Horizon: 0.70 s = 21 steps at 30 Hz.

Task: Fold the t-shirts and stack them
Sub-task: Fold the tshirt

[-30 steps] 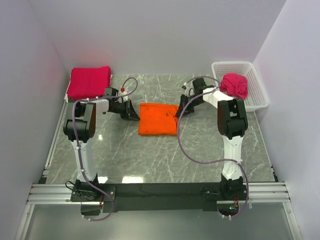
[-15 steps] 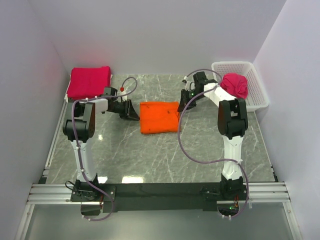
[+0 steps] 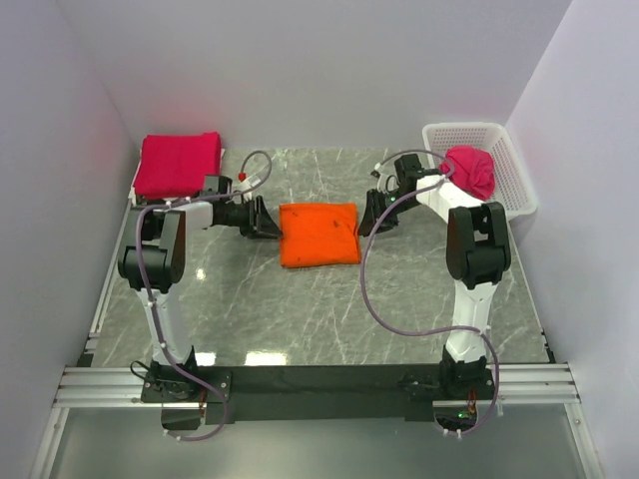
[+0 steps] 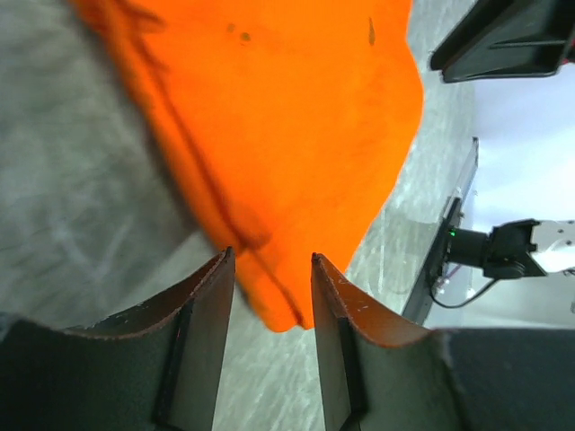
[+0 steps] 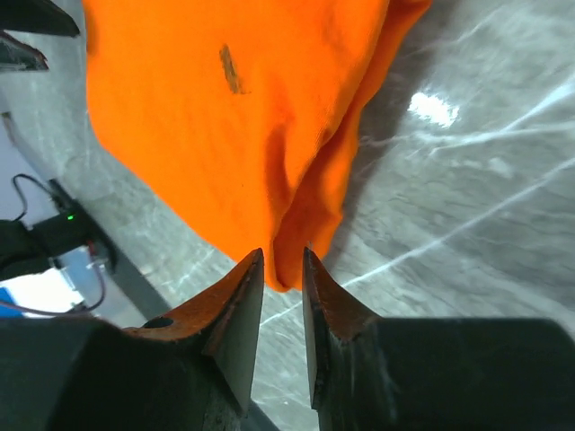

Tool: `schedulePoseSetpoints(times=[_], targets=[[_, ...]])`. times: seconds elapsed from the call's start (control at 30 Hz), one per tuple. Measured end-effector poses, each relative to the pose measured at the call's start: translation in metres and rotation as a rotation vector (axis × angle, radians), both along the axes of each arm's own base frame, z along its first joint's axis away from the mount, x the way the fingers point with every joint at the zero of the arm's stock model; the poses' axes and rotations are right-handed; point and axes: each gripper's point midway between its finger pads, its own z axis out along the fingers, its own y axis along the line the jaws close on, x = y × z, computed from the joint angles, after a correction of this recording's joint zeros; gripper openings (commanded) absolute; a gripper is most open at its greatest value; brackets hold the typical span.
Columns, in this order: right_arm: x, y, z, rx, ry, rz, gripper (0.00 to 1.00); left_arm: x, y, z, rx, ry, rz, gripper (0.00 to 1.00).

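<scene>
the folded bright orange cloth t-shirt (image 3: pixel 319 235) is laid at centre, the folded crimson-pink t-shirts (image 3: pixel 180 165) at its ten o'clock. left gripper (image 4: pixel 271 265) at nine, right gripper (image 5: pixel 281 256) at three — jaws parted, nothing clamped. arms are best withdrawn level, so no layer is dragged.

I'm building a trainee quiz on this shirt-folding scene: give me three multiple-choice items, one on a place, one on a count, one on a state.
1. The orange t-shirt lies: A on the floor; B on the table between left tool and right tool; C on a shelf.
2. Orange shirts in view: A one; B two; C three.
3. The crimson t-shirt in the basket is: A folded; B bunched up; C spread flat.
Key: B, it lies flat between them; A, only one shows; B, it sits as a lump.
</scene>
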Motion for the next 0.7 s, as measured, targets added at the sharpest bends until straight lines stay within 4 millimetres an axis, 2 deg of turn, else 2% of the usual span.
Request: schedulePoseSetpoints(times=[0.17,0.27,0.3,0.43,0.47,0.5,0.57,0.6,0.67,0.7], targets=[[-0.008,0.007,-0.006,0.046,0.048,0.002,0.34,-0.007,-0.016,0.001,-0.011,0.010,-0.029,0.44],[-0.010,0.012,-0.012,0.069,0.074,0.006,0.34,-0.009,-0.021,-0.002,-0.006,0.020,-0.036,0.38],[-0.011,0.013,-0.015,0.077,0.085,0.009,0.31,-0.010,-0.022,-0.005,-0.001,0.026,-0.035,0.37],[-0.015,0.017,-0.026,0.091,0.126,0.015,0.29,-0.009,-0.020,-0.019,0.025,0.055,-0.017,0.24],[-0.016,0.017,-0.027,0.092,0.131,0.017,0.25,-0.009,-0.019,-0.023,0.035,0.063,-0.010,0.21],[-0.016,0.018,-0.028,0.093,0.132,0.021,0.15,-0.009,-0.018,-0.026,0.041,0.071,-0.005,0.19],[-0.018,0.020,-0.030,0.092,0.133,0.030,0.00,-0.008,-0.016,-0.032,0.055,0.085,0.006,0.09],[-0.018,0.020,-0.031,0.090,0.133,0.034,0.00,-0.009,-0.015,-0.035,0.062,0.094,0.012,0.07],[-0.019,0.020,-0.033,0.082,0.136,0.037,0.00,-0.009,-0.013,-0.037,0.064,0.103,0.018,0.11],[-0.020,0.020,-0.034,0.077,0.136,0.039,0.12,-0.008,-0.012,-0.037,0.062,0.104,0.019,0.22]])
